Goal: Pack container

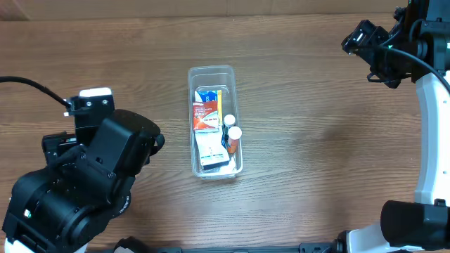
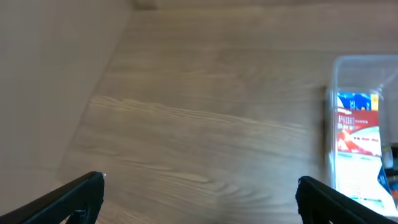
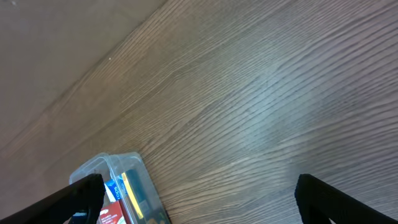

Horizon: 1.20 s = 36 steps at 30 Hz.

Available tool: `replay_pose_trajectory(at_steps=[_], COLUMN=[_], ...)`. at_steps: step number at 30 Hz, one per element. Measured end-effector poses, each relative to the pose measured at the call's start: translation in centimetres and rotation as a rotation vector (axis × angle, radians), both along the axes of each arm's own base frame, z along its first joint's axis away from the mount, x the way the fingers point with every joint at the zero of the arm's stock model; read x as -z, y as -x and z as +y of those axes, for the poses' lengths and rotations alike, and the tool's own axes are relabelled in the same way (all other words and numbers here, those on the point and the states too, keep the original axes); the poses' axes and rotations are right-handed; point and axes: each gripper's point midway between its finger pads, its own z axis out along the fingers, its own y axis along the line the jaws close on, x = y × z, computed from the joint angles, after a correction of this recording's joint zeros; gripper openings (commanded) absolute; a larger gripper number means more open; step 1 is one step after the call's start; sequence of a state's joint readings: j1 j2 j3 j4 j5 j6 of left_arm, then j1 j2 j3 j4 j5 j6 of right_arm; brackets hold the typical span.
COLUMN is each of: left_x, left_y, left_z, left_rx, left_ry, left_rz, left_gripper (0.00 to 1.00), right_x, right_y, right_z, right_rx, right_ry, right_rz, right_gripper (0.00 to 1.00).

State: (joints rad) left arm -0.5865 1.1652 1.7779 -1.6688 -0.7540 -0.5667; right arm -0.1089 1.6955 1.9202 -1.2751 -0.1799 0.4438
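The clear plastic container (image 1: 190,119) stands mid-table, long side running front to back. Inside lie a blue packet (image 1: 207,95), a red-and-white packet (image 1: 205,116), a white packet (image 1: 211,151) and two white-capped bottles (image 1: 233,132). My left gripper (image 2: 200,182) is open and empty over bare wood, left of the container (image 2: 329,124). My right gripper (image 3: 200,180) is open and empty, high at the far right (image 1: 364,41), well away from the container (image 3: 93,165).
The left arm's black body (image 1: 84,183) fills the front left of the table. The right arm's white links (image 1: 429,126) run down the right edge. The wood tabletop (image 1: 316,140) lies between container and right arm.
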Motion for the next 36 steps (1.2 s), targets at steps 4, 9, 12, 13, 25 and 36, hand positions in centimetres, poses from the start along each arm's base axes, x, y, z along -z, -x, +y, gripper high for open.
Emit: replay_pose_trajectory(at_steps=[4, 9, 12, 13, 25, 36], left_x=[-0.5, -2.2, -3.5, -3.7, 3.0, 9.4], left_y=[-0.7, -2.9, -5.3, -6.0, -13.4, -8.0], left_z=[-0.4, -1.7, -2.3, -2.4, -1.4, -0.2], left_rx=[-0.016, 0.001, 0.037, 0.054, 0.298, 0.311], left_ry=[0.041, 0.109, 0.140, 0.139, 0.247, 0.293], left_rz=[-0.047, -0.164, -0.246, -0.260, -0.262, -0.312], left_gripper=[0.87, 0.80, 0.86, 0.90, 1.00, 1.00], right_x=[0.0, 0.0, 0.0, 0.0, 0.0, 0.0], right_y=[0.0, 0.0, 0.0, 0.0, 0.0, 0.0], right_z=[0.0, 0.0, 0.0, 0.0, 0.0, 0.0], right_rx=[0.000, 0.000, 0.000, 0.000, 0.000, 0.001], right_ry=[0.000, 0.000, 0.000, 0.000, 0.000, 0.000], right_rz=[0.000, 0.000, 0.000, 0.000, 0.000, 0.000], right_gripper=[1.00, 1.00, 1.00, 1.00, 1.00, 1.00])
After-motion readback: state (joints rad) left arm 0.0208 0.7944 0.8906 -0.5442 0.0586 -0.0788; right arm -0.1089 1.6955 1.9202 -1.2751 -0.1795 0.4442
